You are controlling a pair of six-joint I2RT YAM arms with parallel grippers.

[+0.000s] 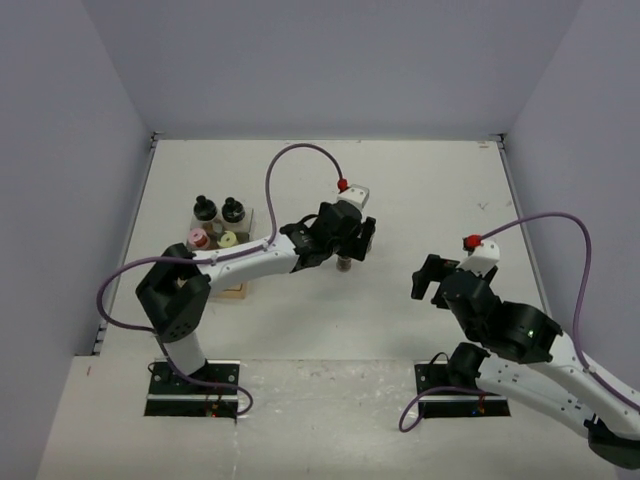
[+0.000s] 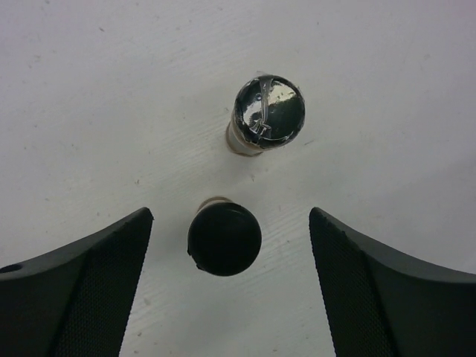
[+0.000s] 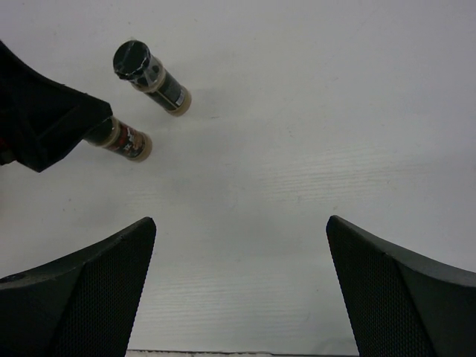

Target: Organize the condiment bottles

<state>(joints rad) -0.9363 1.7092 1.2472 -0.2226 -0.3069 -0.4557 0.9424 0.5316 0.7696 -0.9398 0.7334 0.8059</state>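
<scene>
Two clear jars with black caps stand upright near the table's middle. In the left wrist view one black cap (image 2: 224, 239) lies between my left gripper's (image 2: 230, 214) open fingers, untouched; the other jar (image 2: 268, 111), with a shiny cap, stands just beyond. In the top view my left gripper (image 1: 348, 248) hovers over them and one jar (image 1: 344, 264) and part of the other show. The right wrist view shows both jars (image 3: 152, 76) (image 3: 123, 139). Two black-capped jars (image 1: 204, 208) (image 1: 233, 208), a pink-lidded jar (image 1: 198, 238) and a cream-yellow jar (image 1: 228, 240) stand at the left. My right gripper (image 1: 430, 278) (image 3: 241, 220) is open and empty.
A flat wooden rack (image 1: 234, 291) lies under the left arm beside the four grouped jars. The white table (image 1: 420, 190) is walled on three sides. The left gripper's body (image 3: 37, 111) shows at the left of the right wrist view.
</scene>
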